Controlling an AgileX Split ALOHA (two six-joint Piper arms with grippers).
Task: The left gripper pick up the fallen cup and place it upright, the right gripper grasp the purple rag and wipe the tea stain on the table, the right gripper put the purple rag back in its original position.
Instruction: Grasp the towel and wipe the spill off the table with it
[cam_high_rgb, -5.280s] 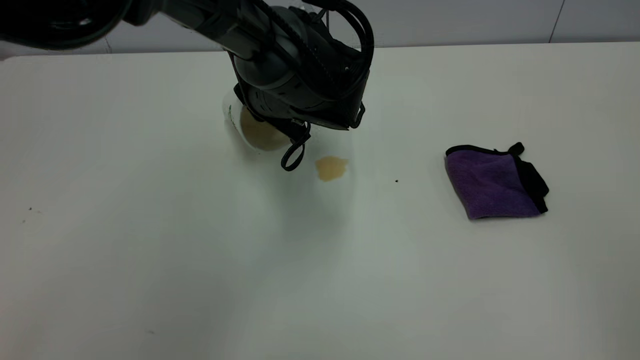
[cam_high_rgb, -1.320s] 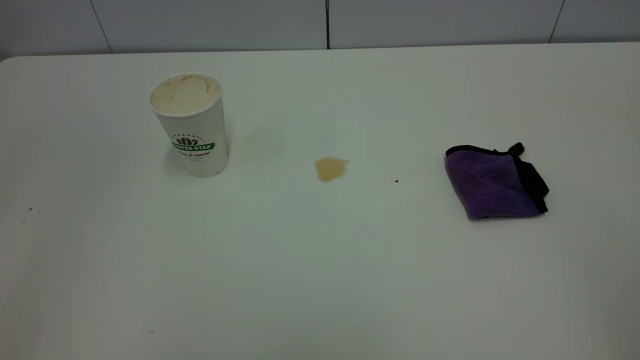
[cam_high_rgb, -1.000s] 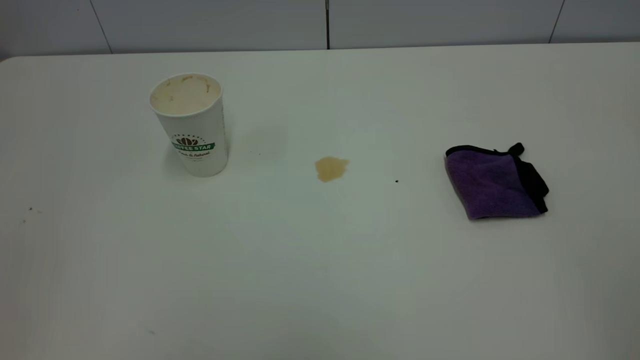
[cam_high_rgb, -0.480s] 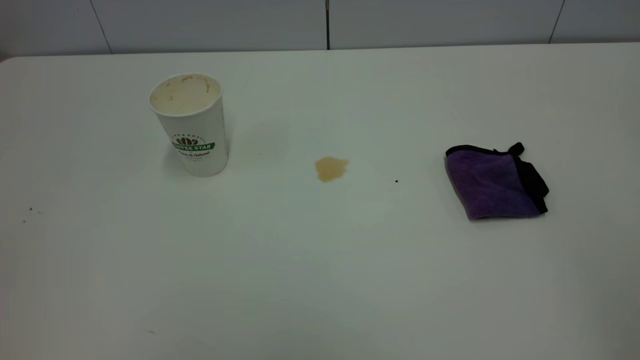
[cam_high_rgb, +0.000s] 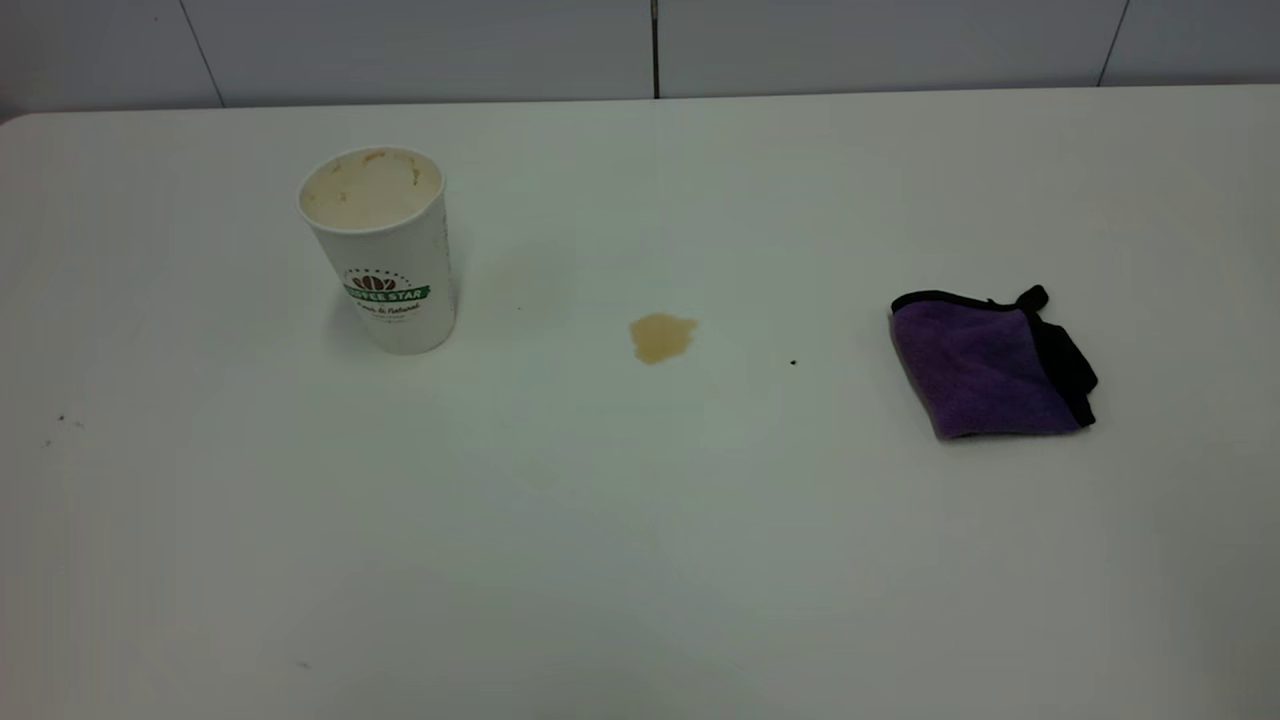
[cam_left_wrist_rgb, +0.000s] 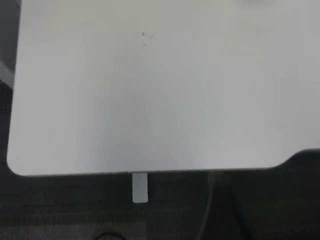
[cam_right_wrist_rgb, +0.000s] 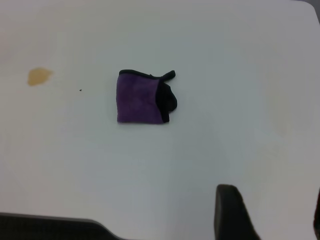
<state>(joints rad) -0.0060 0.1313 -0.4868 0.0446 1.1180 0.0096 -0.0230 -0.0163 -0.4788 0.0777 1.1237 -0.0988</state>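
Upper left of the exterior frame: cup (cam_high_rgb: 381, 250) upright on the table (cam_high_rgb: 600, 560), mouth up, logo facing camera. Tea stain (cam_high_rgb: 661, 337) sits mid-frame, well apart from the cup. Purple rag (cam_high_rgb: 985, 365) lies folded at right, flat on the table, nothing touching it; a black speck (cam_high_rgb: 793, 362) lies between stain and rag. Right gripper (cam_right_wrist_rgb: 267, 212) at the lower right of its wrist view, fingers spread, high above the rag (cam_right_wrist_rgb: 145, 97). Left gripper not visible, can't tell its state; its wrist view shows only bare table (cam_left_wrist_rgb: 160, 100) and its edge.
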